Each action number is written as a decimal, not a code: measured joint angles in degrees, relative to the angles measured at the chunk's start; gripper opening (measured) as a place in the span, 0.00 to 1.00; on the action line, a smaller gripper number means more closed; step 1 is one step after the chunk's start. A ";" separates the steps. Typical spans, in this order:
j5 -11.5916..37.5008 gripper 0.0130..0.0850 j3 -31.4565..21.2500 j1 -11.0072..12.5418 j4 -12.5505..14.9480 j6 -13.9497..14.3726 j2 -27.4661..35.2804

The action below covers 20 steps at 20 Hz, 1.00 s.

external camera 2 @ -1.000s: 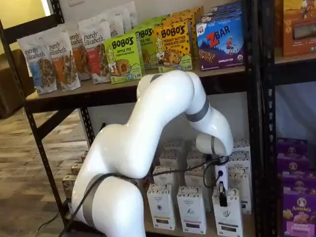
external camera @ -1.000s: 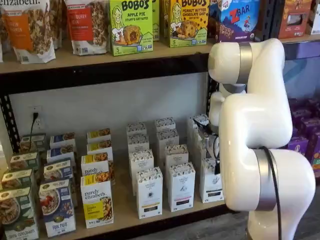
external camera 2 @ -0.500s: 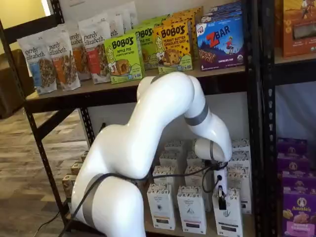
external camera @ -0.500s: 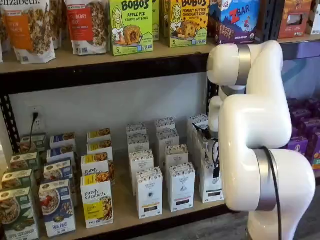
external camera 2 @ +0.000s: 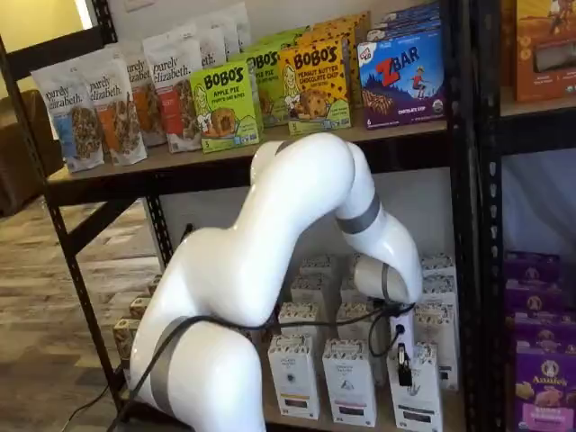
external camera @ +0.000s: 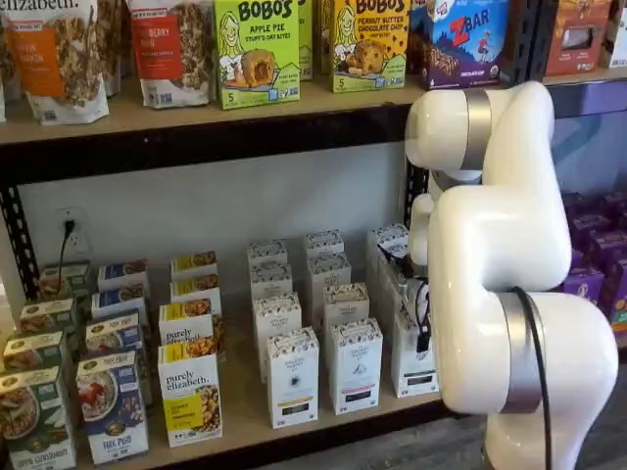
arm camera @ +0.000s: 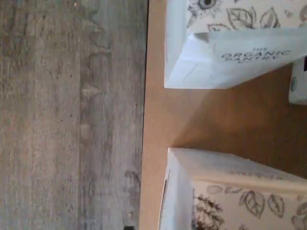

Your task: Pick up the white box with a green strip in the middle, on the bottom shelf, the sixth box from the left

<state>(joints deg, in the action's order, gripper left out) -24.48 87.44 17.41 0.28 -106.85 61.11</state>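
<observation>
- Shelf view: the white-bodied, black-fingered gripper (external camera 2: 402,360) hangs directly over the tall narrow white box (external camera 2: 415,394) on the tan wooden bottom shelf (external camera: 245,406); jaws judged spread wide, nothing gripped.
- Risk: neighbouring white patterned carton (external camera 2: 349,382) stands just beside; a finger could catch or topple it.
- Risk: an off-centre descent may tip the white box.

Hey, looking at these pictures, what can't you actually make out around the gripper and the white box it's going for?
- Gripper: in both shelf views only one dark finger shows over the white box, so whether there's a gap can't be seen.
- White box's green strip: too small and blurred in both shelf views.
- Wrist view: two cartons on the bottom shelf are cut off by the frame; only the fingertips show.
</observation>
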 joint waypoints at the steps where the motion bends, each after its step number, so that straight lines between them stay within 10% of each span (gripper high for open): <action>1: 0.16 1.00 0.02 -0.01 -0.08 -0.06 0.11; 20: -3.02 0.72 1.31 0.17 -2.08 -1.97 -0.04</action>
<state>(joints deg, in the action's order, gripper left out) -27.50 88.75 17.58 -1.80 -108.81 61.06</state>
